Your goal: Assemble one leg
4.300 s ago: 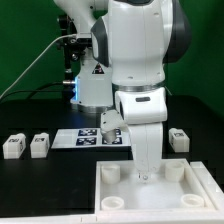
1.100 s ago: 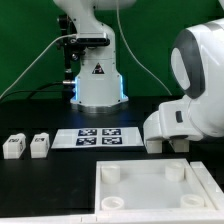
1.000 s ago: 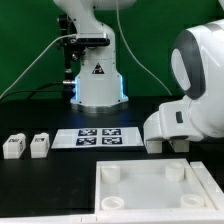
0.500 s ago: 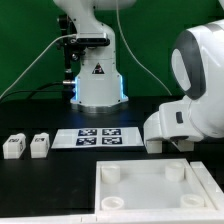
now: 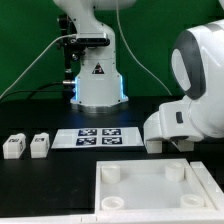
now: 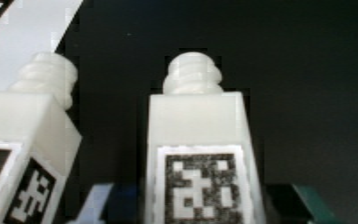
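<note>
Gripper straddles the leg, with fingers close against both sides at its tagged face. Cannot tell if they're clamping or just flanking. The leg's ridged peg points away from the gripper. Second leg sits just beside it. Panel is near, marker board further out. Third leg and fourth leg are side by side.

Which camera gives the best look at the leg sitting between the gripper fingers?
The wrist view: the leg fills the frame, threaded tip and marker tag clear, with the gripper straddling it. In the exterior view the arm hides it.
</note>
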Controlling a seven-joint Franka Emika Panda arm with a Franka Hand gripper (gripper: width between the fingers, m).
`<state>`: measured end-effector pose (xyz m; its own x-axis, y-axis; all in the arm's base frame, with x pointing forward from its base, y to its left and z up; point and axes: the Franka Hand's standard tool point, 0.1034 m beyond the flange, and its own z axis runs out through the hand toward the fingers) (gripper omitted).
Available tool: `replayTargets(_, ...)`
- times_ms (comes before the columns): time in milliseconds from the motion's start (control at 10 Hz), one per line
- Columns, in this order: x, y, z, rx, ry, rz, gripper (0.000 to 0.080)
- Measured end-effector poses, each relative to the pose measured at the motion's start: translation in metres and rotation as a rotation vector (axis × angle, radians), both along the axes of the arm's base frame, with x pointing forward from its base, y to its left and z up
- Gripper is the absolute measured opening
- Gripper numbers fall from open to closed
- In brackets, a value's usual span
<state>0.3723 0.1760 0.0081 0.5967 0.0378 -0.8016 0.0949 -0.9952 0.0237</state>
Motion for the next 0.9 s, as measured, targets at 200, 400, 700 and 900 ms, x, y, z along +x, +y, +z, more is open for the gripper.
replayTargets(200,0.013,-0.007,0.018,0.027,-0.002,0.025,0.029)
replayTargets(400,0.04,-0.024,0.055,0.067,-0.021,0.037,0.029)
replayTargets(700,0.097,-0.049,0.1,0.139,-0.369,0.026,0.029)
replayTargets(900,0.123,-0.063,0.123,0.143,-0.556,0.008,0.029)
